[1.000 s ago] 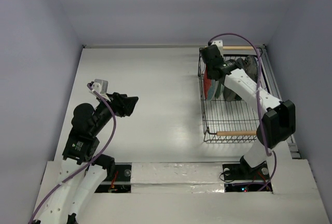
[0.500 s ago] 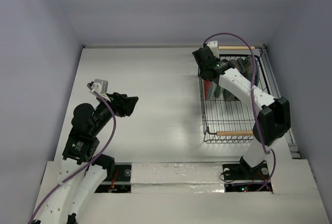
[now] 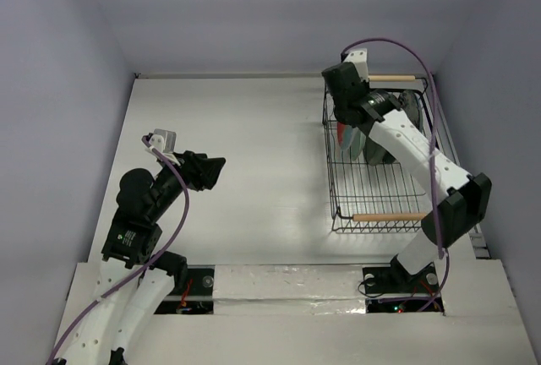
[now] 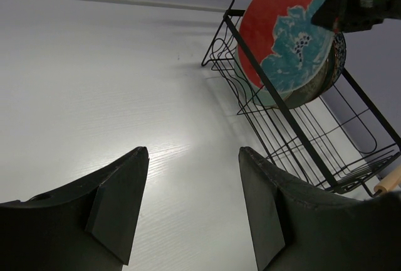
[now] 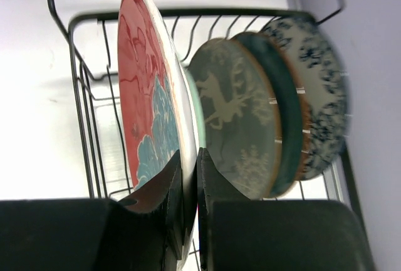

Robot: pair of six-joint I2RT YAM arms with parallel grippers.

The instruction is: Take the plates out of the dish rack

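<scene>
The black wire dish rack (image 3: 372, 187) stands at the right of the table, its plates upright at the far end. My right gripper (image 5: 190, 164) is shut on the rim of the red plate with the teal flower (image 5: 141, 95), the leftmost plate. Behind it stand a pale green plate (image 5: 198, 111), a grey-brown deer plate (image 5: 241, 120), a dark teal plate (image 5: 282, 108) and a white blue-floral plate (image 5: 319, 95). My left gripper (image 4: 191, 208) is open and empty above the table, left of the rack. The red plate (image 4: 282, 39) and the rack (image 4: 301, 139) also show in the left wrist view.
The rack has two wooden rod handles, far (image 3: 390, 78) and near (image 3: 389, 216). The near half of the rack holds no plates. White table (image 3: 245, 154) with walls at the back and both sides.
My right gripper swung left along the plate tops and then back right. It now sits over the far left of the rack, shut on the red plate's rim. The left arm has not moved.
</scene>
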